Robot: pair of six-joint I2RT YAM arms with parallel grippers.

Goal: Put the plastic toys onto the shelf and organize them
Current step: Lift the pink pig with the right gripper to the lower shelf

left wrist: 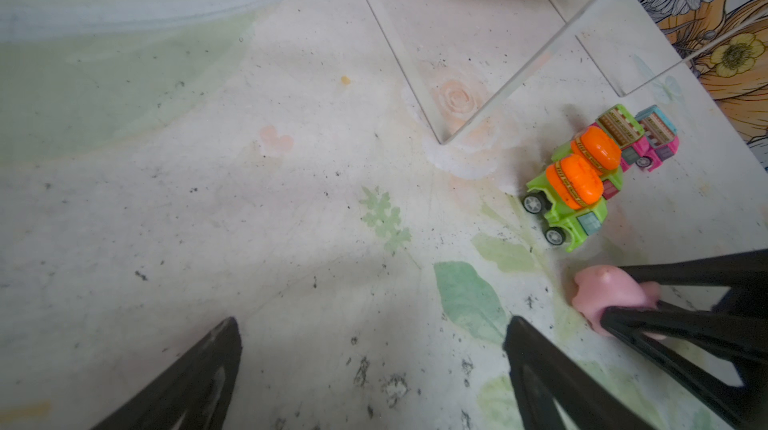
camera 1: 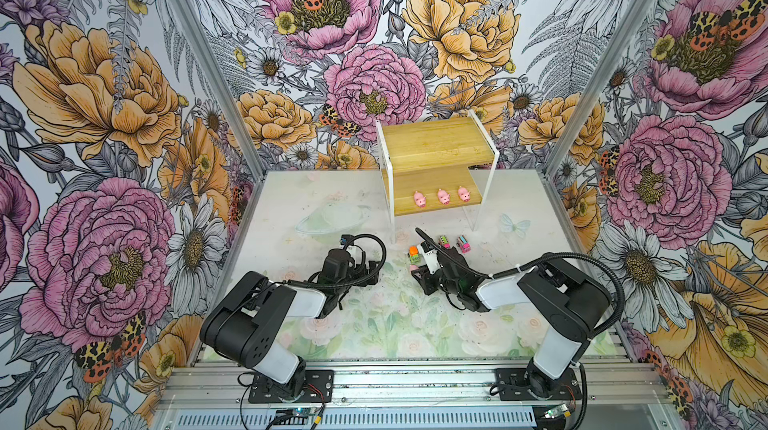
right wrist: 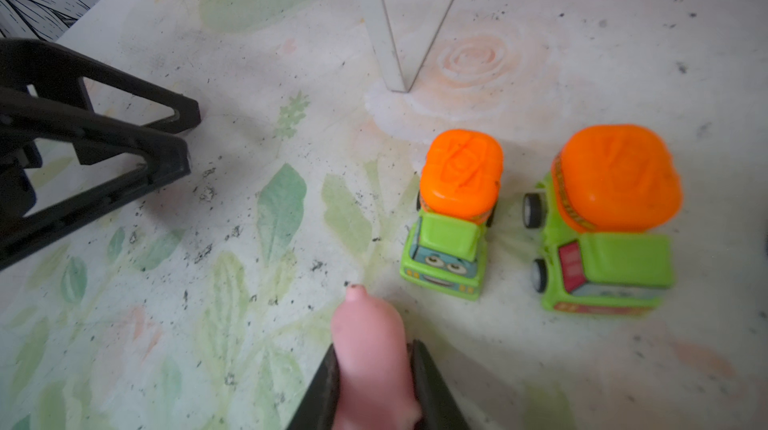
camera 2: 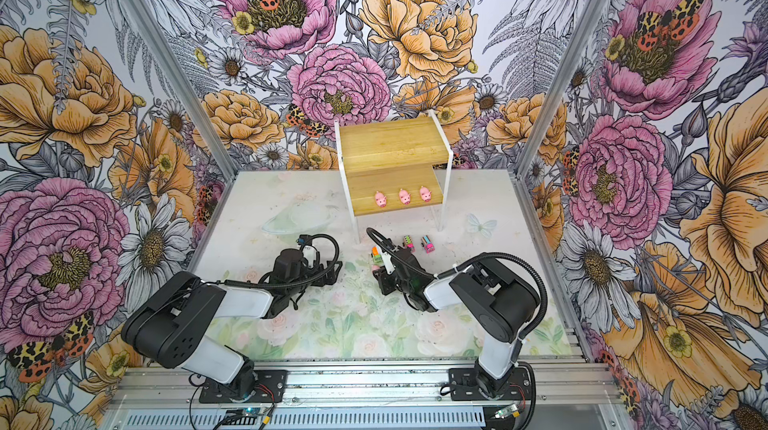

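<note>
Now the right claw [right wrist: 374, 348] grips the pink pig [right wrist: 370, 370] mid-body, low over the desk [right wrist: 249, 75] near 2 green trucks [right wrist: 453, 237]; light, slick, rounded plastic, I'd judge, so squeezing its flanks looks safest.

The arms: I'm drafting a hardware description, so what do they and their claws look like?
Both the left arm and right arm have blocky black joint housings with white link covers, on black base plates. A black corrugated cable loops along each. The left claw and right claw have slim black fingers with triangular cut-outs.
</note>
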